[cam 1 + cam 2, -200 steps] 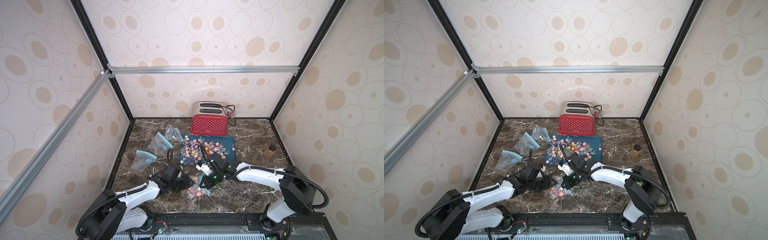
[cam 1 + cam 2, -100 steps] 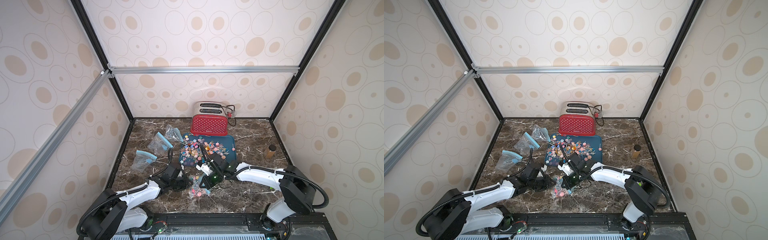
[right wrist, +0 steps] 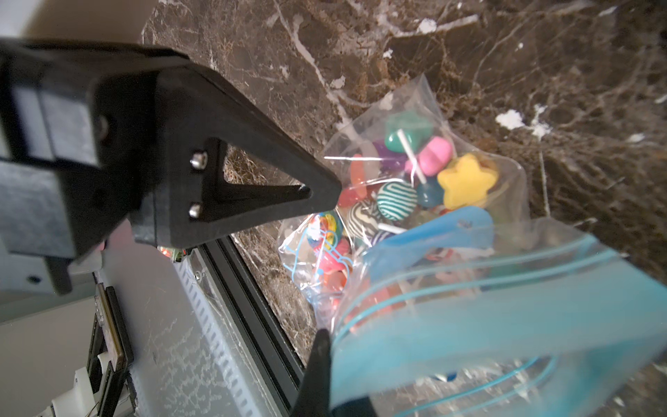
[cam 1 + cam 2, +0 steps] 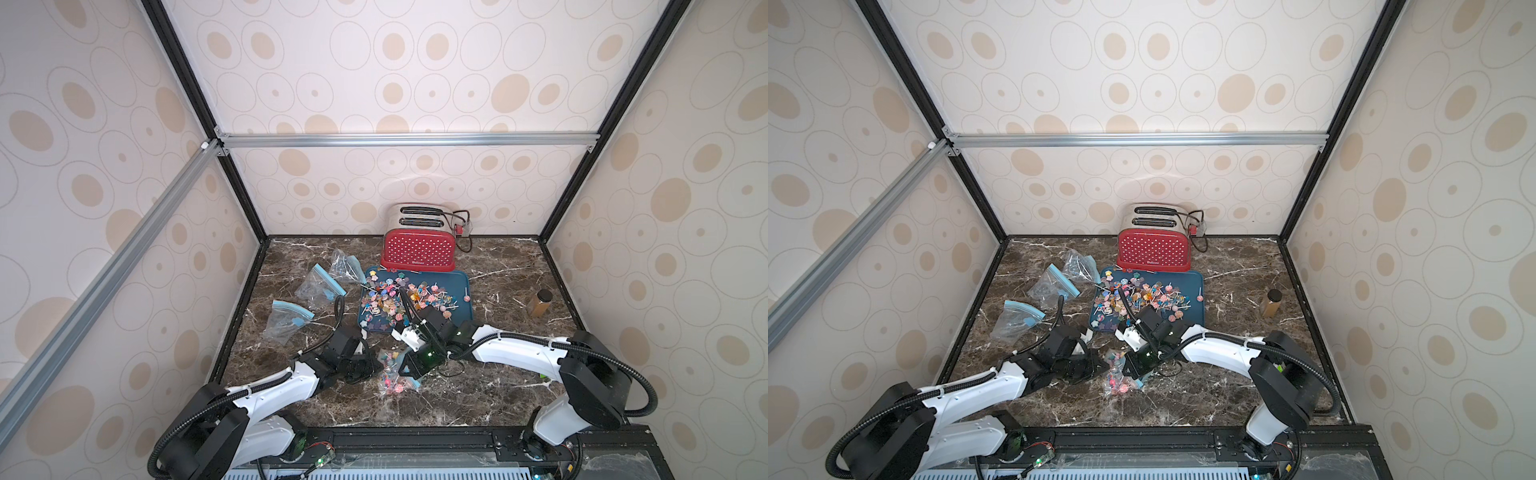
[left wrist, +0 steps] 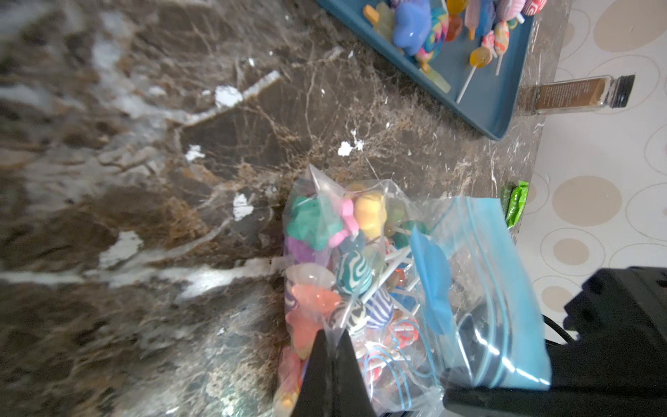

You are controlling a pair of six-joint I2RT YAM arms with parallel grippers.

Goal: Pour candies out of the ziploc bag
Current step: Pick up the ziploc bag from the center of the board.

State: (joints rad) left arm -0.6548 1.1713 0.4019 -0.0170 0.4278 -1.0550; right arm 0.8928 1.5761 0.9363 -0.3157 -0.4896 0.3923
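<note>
Two grips now: left gripper (image 4: 371,365) newly clamps the ziploc bag (image 4: 391,380) of candies (image 3: 397,200), joining right gripper's (image 4: 408,367) pinch, six o'clock of the blue tray (image 4: 458,279), ready for lifting.

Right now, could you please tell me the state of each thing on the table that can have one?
Ziploc bag: lying on the table, candies inside.
Left gripper: shut on the bag's side.
Right gripper: shut on the bag's blue zip edge.
Tray: strewn with loose candies.
Three spare bags: empty, on the table.
Jar: upright, capped.
Toaster: upright.
</note>
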